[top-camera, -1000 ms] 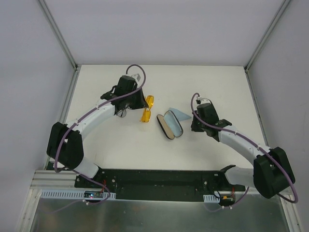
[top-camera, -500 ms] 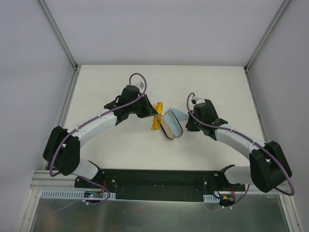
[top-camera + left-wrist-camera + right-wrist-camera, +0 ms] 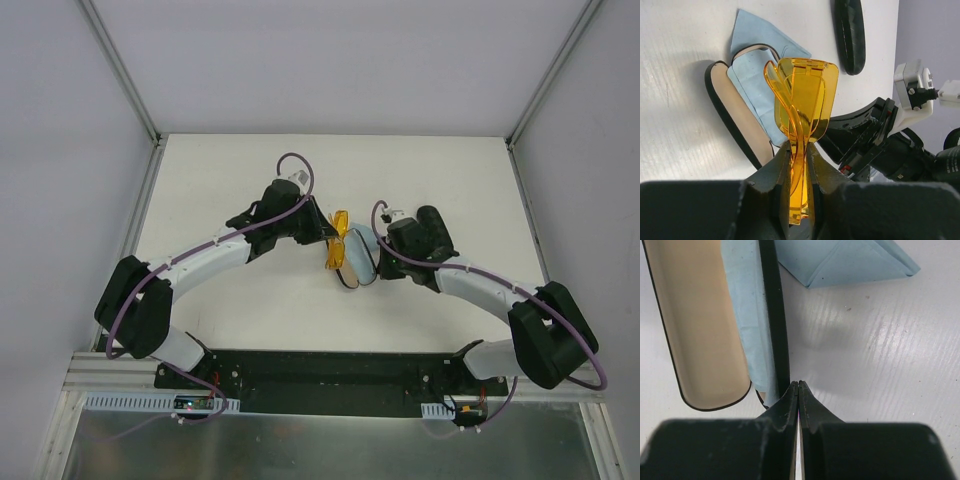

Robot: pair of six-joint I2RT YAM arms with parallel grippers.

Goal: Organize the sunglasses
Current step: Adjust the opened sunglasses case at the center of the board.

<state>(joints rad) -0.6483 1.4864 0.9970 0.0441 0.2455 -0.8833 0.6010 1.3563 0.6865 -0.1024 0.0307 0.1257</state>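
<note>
We are seeing the orange sunglasses [image 3: 802, 100] folded flat and standing on edge. The left gripper [image 3: 799, 152] is grasping them by the middle, its two fingers [image 3: 775, 170] pressing on either side of the translucent plastic. One end of the pair is hanging over the open case [image 3: 724, 97], above the bare beige half; the other half is lined with a light-blue cloth [image 3: 752, 85]. The open case is lying on the white table [image 3: 220, 180] with its beige inner half facing up, and from above the pair is showing across the case's edge on the left arm's side. On the other side of the open case the right gripper [image 3: 798, 385] is clenched, its fingertips meeting with nothing between them. They are sitting just beside the case's black rim at one end, and we cannot tell whether they are touching it. A second cloth [image 3: 850, 260], folded, is lying flat just beside the open case, on the right gripper's side. A closed black case [image 3: 850, 35] is resting beyond the open case, apart from it.
</note>
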